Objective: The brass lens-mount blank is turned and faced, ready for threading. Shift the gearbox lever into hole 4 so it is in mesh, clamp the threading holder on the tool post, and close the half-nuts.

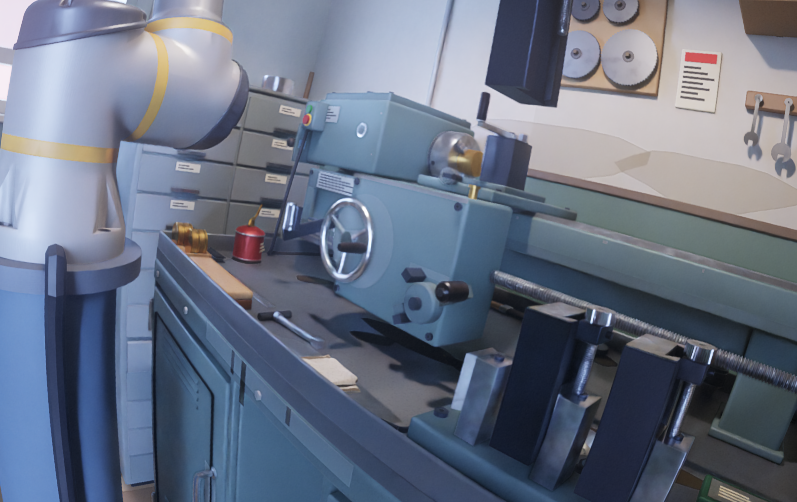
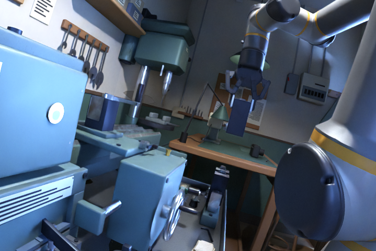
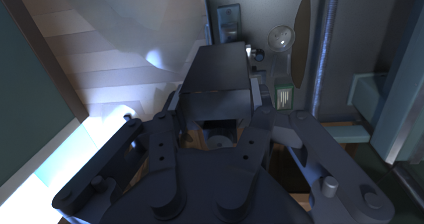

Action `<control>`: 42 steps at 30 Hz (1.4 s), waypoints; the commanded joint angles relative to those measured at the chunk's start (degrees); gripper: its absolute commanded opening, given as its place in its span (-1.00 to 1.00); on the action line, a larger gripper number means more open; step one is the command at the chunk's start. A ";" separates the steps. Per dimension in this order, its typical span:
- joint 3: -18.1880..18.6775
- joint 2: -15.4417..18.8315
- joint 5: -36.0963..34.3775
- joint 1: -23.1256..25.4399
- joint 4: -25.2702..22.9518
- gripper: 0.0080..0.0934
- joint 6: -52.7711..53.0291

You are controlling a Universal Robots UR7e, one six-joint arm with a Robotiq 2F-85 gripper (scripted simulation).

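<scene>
The threading holder (image 2: 238, 117), a dark blue rectangular block, hangs high in the air above the rack at the right end of the bench; its lower part shows at the top of the side camera (image 1: 525, 50). On the rack (image 1: 551, 399) stand two more dark holders with clamp screws and a small steel block. The tool post (image 1: 505, 161) sits on the lathe's carriage beside the brass blank (image 1: 465, 162) in the chuck. The half-nut lever's black knob (image 1: 451, 291) sticks out of the apron to the right of the handwheel (image 1: 345, 240). My gripper (image 2: 244, 102) is closed around the threading holder's top (image 3: 216, 74).
The lathe headstock (image 1: 376, 134) and apron fill the bench's middle, with the leadscrew (image 1: 670, 337) running right. A red oil can (image 1: 248, 242), a wooden board, an Allen key (image 1: 292, 324) and a paper pad lie on the bench's front. A drill press (image 2: 161, 48) stands behind.
</scene>
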 commanded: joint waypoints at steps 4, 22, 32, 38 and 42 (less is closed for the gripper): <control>-3.33 -0.27 0.01 0.00 3.21 -1.00 0.00; -11.71 0.04 0.01 0.00 11.32 -1.00 0.00; -11.99 0.05 0.01 0.05 11.56 -1.00 0.05; -12.02 0.06 0.03 0.69 11.56 -1.00 0.68; -12.06 0.11 0.07 1.75 11.53 -1.00 1.74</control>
